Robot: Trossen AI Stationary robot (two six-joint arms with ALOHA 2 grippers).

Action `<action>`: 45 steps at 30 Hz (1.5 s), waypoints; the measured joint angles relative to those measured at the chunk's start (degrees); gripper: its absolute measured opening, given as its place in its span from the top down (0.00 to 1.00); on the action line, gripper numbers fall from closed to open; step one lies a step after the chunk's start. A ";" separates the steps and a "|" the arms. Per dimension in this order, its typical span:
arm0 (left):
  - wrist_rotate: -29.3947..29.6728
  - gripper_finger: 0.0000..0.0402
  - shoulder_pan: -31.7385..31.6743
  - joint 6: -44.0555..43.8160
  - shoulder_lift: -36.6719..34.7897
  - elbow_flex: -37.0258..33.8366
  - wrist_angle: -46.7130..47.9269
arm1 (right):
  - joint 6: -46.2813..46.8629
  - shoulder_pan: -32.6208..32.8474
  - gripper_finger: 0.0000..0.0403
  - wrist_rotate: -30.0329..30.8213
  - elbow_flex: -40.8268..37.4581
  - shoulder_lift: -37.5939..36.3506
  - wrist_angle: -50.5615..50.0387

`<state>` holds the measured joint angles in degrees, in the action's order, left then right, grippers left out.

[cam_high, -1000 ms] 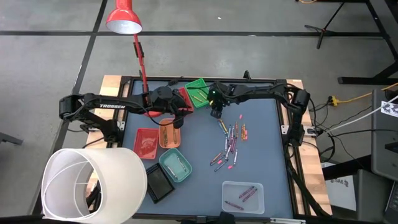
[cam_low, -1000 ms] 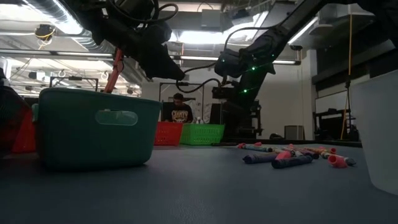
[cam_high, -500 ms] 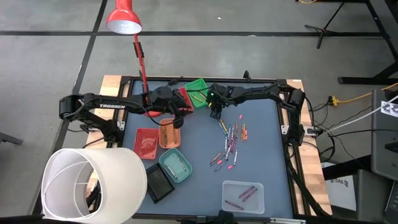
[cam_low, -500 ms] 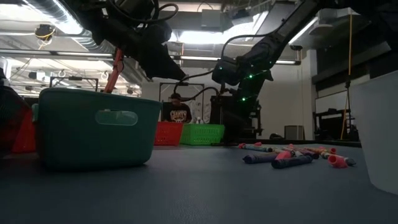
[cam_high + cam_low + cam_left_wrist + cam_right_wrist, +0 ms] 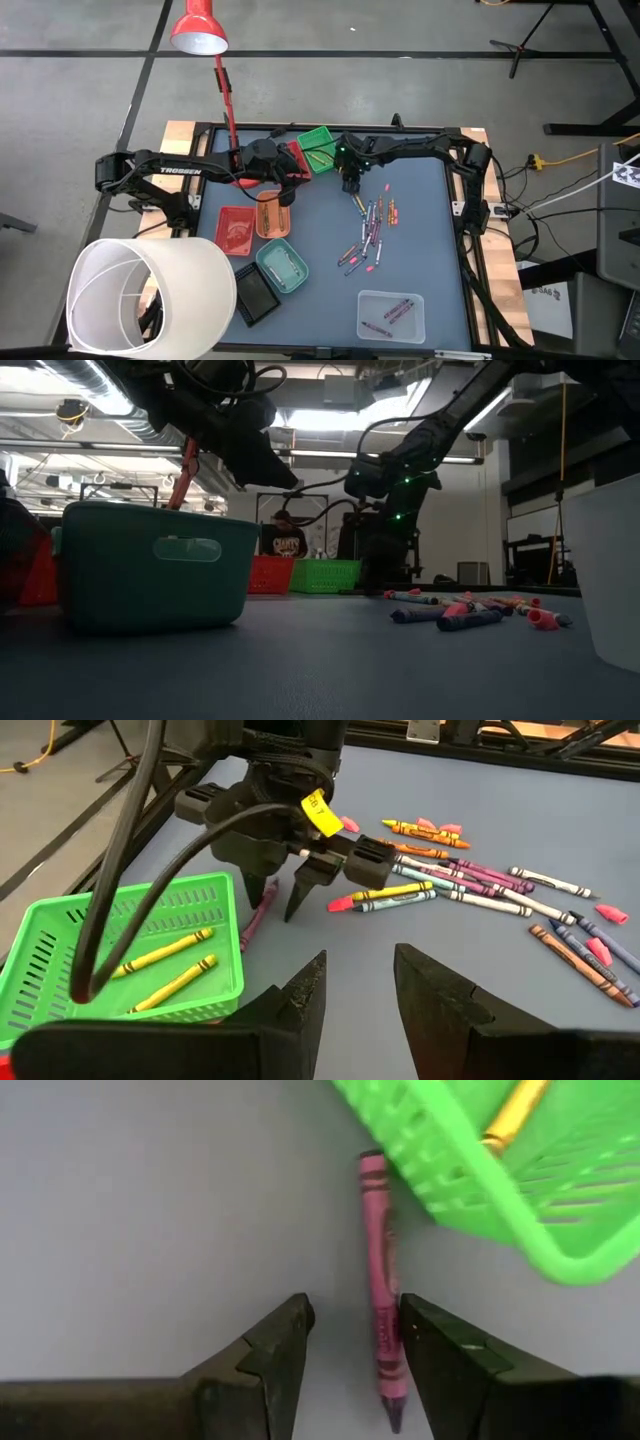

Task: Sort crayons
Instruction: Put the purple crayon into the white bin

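Observation:
A magenta crayon (image 5: 381,1305) lies flat on the blue table beside the green tray (image 5: 470,1175), which holds yellow crayons (image 5: 165,952). My right gripper (image 5: 352,1342) hangs open just above this crayon, fingers pointing down on either side of it, touching nothing; the left wrist view shows the right gripper (image 5: 280,900) over the same crayon (image 5: 257,912). Several loose crayons (image 5: 368,228) lie scattered mid-table. My left gripper (image 5: 360,990) waits open in the air, near the orange tray (image 5: 272,214).
A red tray (image 5: 236,229), a teal tray (image 5: 282,266) and a black tray (image 5: 256,296) sit at the left. A clear tray (image 5: 392,315) with crayons stands near the front edge. A white cylinder (image 5: 150,295) and a red lamp (image 5: 200,30) are on the left.
My right gripper has sunk a little toward the magenta crayon beside the green tray, and its wrist has rolled. It stays open.

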<state>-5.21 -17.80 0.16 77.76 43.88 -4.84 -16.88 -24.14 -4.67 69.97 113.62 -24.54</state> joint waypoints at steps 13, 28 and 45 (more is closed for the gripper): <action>0.00 0.74 0.00 0.00 0.00 0.00 0.02 | 0.04 0.13 0.59 0.18 -0.13 -0.02 -0.81; 0.00 0.74 0.00 -0.02 0.00 0.00 0.02 | 0.02 0.11 0.88 -2.50 -0.13 0.03 -2.72; 0.02 0.74 0.00 0.00 0.00 0.00 0.04 | 0.06 0.22 0.97 -5.47 -0.75 -5.27 -8.66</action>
<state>-5.19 -17.80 0.16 77.76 43.88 -4.80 -16.82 -23.92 -10.14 69.22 108.35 -33.20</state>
